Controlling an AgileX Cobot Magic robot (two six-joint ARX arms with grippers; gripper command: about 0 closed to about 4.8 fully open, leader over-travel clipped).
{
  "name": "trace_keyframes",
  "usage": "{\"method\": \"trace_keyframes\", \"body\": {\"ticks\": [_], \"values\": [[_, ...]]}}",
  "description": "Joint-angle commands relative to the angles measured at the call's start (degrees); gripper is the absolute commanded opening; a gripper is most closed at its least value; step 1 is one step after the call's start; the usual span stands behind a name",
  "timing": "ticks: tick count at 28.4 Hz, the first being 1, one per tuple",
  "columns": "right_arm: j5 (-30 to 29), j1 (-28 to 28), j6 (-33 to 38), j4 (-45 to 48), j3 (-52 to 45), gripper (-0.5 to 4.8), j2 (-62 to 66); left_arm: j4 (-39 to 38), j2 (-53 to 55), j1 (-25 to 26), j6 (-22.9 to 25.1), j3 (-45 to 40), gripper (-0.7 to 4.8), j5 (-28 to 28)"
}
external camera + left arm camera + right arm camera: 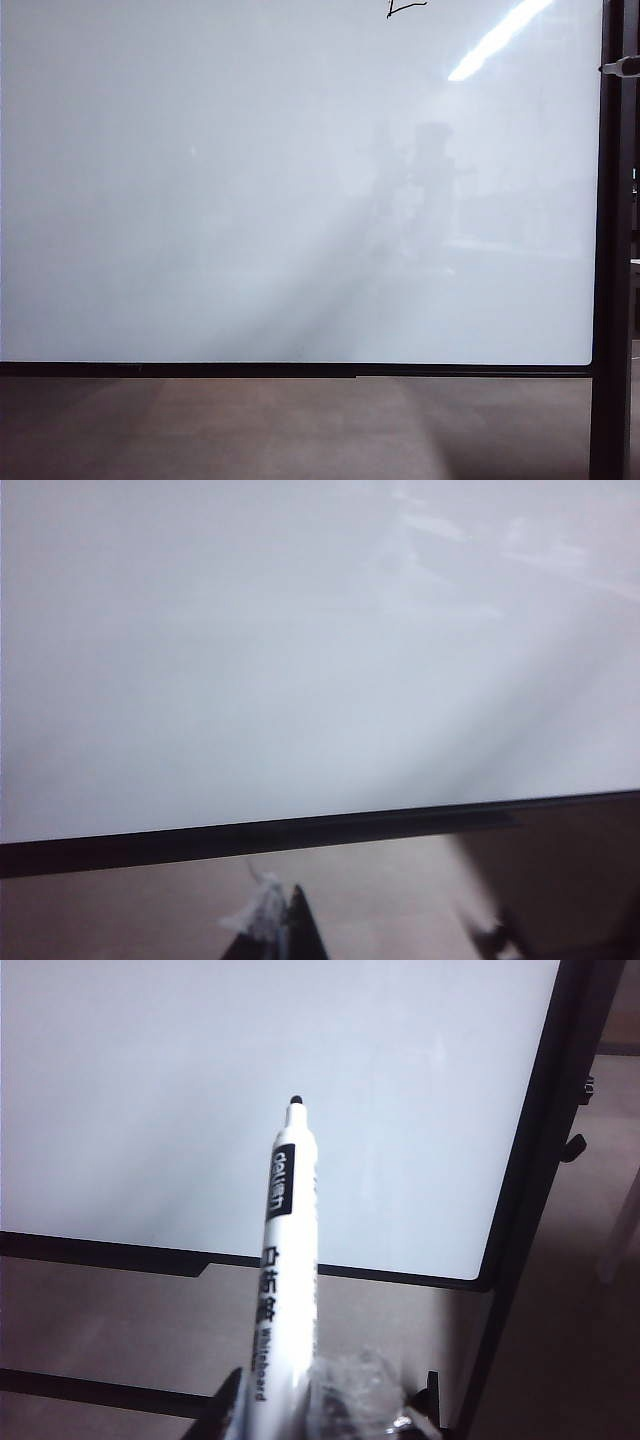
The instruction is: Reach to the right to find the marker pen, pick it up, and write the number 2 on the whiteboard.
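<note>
whiteboard (250,1110) ahead: right pincer (290,1410) clamps marker pen (280,1260) (left pincer (390,935) state unclear)

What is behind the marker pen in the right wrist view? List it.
Behind the marker pen, held by the right gripper, is the whiteboard, blank there, with its black frame and floor below. The pen's body hides a strip of board and frame.
</note>
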Motion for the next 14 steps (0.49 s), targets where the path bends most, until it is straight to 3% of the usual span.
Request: {"method": "trace_keyframes", "body": {"ticks": [1, 7, 14], "values": [[-0.1, 0.0, 0.3, 0.8, 0.1, 0.63, 0.0, 0.9, 0.0, 4.8, 2.3, -0.3, -0.05, 0.4], [-0.1, 0.0, 0.2, 0.8, 0.1, 0.63, 0.0, 5.3, 0.0, 11.0, 2.2, -3.0, -0.05, 2.9], [0.0, 0.0, 0.2, 0.8, 0.1, 0.63, -0.3, 7.0, 0.0, 11.2, 4.7, -3.0, -0.05, 0.7]]}}
